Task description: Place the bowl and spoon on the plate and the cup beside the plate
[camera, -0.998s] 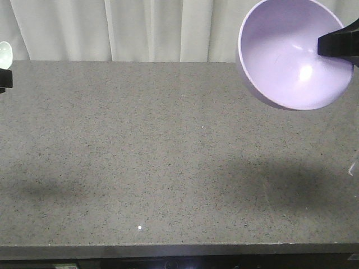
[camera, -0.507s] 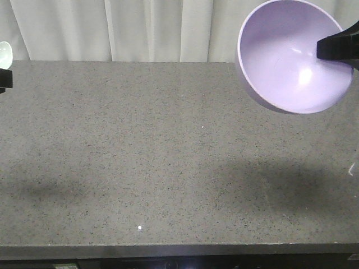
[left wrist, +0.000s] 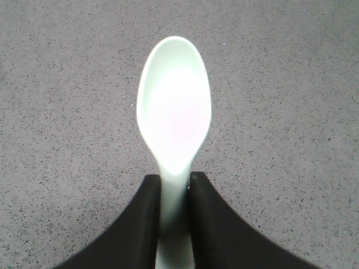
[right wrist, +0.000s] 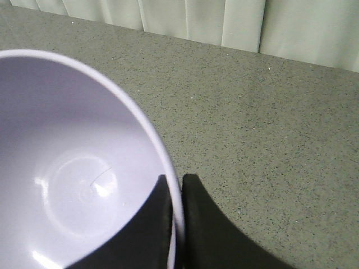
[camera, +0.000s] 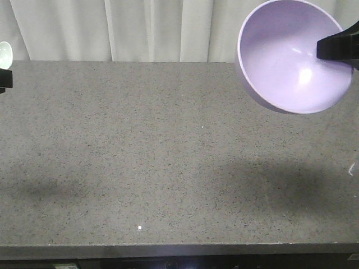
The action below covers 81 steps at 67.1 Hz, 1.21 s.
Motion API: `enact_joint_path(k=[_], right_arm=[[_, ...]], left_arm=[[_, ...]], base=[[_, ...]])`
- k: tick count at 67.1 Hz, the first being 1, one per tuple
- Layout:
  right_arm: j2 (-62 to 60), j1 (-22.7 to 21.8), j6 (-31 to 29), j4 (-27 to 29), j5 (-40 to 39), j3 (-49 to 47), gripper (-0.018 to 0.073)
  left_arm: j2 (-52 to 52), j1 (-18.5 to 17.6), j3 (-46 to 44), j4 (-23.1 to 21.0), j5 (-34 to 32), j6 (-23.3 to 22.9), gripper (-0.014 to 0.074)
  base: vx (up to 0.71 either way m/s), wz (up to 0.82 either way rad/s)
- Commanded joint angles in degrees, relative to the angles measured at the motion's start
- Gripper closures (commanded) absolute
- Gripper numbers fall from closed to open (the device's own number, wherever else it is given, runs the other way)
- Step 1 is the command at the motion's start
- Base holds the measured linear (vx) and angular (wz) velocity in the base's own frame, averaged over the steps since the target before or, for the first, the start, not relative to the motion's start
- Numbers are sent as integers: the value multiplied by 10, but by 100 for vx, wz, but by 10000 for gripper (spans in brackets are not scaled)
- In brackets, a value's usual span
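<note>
**Both pieces held aloft, bowl holding still, no plate in sight**

Front view: the bowl point(camera: 289, 56) hangs at the upper right, well above the table point(camera: 168, 157). It is tipped on its side, so its open mouth faces the camera and a little to the left. The right gripper point(camera: 324, 47) is pinched on its rim at the right. Compared with a moment ago the bowl sits in the same place in the picture, and its tilt looks the same. At the far left edge the head of the spoon point(camera: 4, 53) shows above the left gripper point(camera: 3, 78), and it has not moved. The frame cuts off most of both, so the spoon's tilt is hard to read here. Neither the plate nor the cup shows in any view. Nothing has been arranged yet.

Left wrist view: the two fingers are pressed onto the spoon's handle from either side. Its long axis runs straight out along the gripper's line. The oval head points away from the fingers, with its hollow side toward the camera, over bare table.

Right wrist view: one finger lies inside the bowl's wall and one outside, closed on the thin rim. The bowl's hollow fills the left of the picture, with the table and the curtain point(right wrist: 235, 22) beyond.
</note>
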Motion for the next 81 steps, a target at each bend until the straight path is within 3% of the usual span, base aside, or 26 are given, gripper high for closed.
enact_joint_path(k=[1, 81], right_arm=[[-11, -4, -4, 15, -33, -18, 563], [-11, -4, -4, 15, -33, -18, 563]], left_arm=[[-12, -2, -13, -8, -30, -6, 603], [-12, -2, -13, -8, -25, -6, 603]], base=[[0, 0], [0, -2]])
